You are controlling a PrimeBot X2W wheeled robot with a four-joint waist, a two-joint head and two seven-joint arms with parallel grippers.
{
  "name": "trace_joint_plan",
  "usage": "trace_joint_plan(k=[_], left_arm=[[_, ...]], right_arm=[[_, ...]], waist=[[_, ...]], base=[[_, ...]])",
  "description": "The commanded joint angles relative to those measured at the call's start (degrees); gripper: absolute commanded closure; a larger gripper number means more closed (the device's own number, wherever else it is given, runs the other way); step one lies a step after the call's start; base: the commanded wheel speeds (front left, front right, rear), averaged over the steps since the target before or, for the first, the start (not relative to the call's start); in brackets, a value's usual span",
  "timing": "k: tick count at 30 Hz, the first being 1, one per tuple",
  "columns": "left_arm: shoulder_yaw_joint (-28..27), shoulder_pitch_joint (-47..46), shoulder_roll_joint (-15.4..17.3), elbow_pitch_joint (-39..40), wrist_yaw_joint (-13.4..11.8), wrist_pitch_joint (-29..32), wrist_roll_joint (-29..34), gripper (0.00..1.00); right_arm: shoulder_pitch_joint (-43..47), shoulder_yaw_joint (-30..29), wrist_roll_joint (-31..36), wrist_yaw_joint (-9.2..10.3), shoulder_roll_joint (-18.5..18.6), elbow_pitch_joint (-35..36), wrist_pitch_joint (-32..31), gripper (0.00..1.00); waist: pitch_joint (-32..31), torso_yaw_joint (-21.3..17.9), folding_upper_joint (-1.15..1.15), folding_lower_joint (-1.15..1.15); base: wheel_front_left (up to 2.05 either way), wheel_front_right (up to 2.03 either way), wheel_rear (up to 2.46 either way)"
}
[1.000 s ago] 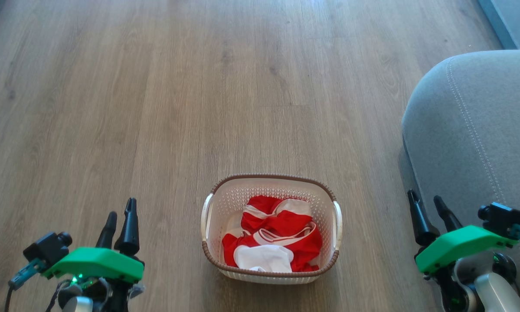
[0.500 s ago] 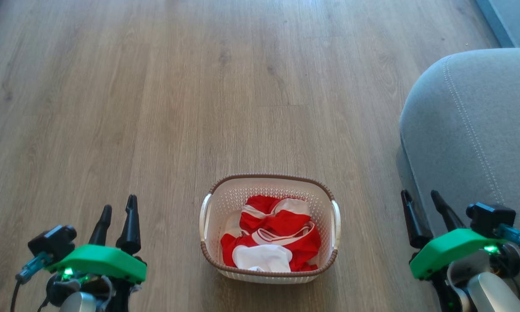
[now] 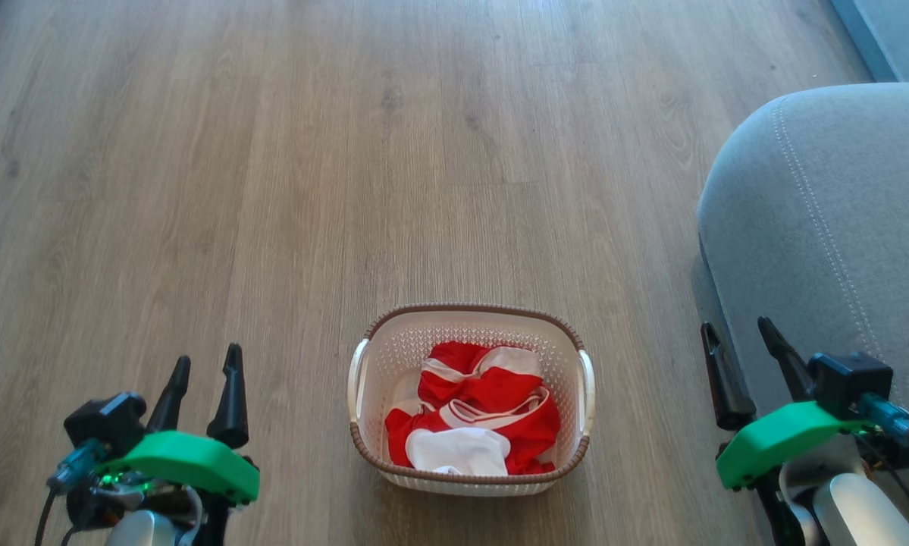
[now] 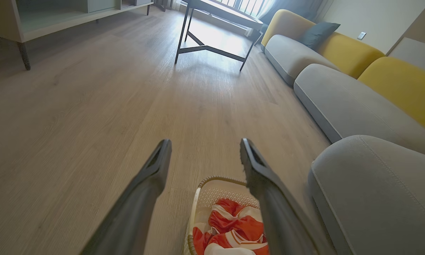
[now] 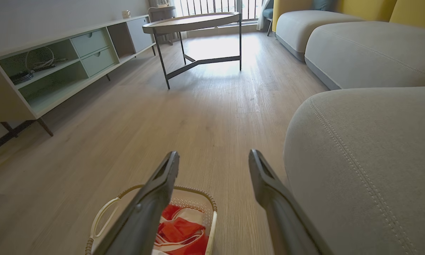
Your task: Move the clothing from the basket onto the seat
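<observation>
Reach | clothing (image 3: 492,398) bunched in basket (image 3: 469,310) at 6 o'clock, seat (image 3: 841,227) at 3 | left gripper (image 3: 208,356) and right gripper (image 3: 735,327) both spread wide, holding nothing | I'd lower one straight onto the red heap, clear of the rim.

The left gripper (image 3: 207,356) sat at the lower left of the head view. Its two dark fingers pointed up and forward, with the jaws parted and nothing between them. The right gripper (image 3: 735,327) sat at the lower right in the same attitude, jaws equally spread and empty. Each wrist carried a green housing (image 3: 185,462) and a black camera module (image 3: 105,421). A pale forearm (image 3: 863,512) showed beneath the right housing.
</observation>
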State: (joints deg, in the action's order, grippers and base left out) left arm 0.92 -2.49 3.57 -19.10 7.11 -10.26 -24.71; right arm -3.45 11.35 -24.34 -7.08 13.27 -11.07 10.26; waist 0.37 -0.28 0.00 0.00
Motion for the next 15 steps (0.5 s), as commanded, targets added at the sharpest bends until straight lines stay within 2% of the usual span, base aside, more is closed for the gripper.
trace_joint_plan(k=[1,15], left_arm=[[-1.9,-3.52,1.31,1.54,0.27,-1.01,1.51,0.0],[-2.09,-3.92,1.93,-0.09,0.34,-3.53,11.65,0.0]], right_arm=[[-1.98,0.72,1.42,-0.34,1.6,2.21,1.0,0.0],[-1.1,1.37,10.74,-0.38,2.92,3.1,3.52,0.0]], waist=[[-0.01,0.03,0.0,0.0],[-0.1,0.26,0.0,0.0]], base=[[0.0,0.0,0.0],[0.0,0.0,0.0]])
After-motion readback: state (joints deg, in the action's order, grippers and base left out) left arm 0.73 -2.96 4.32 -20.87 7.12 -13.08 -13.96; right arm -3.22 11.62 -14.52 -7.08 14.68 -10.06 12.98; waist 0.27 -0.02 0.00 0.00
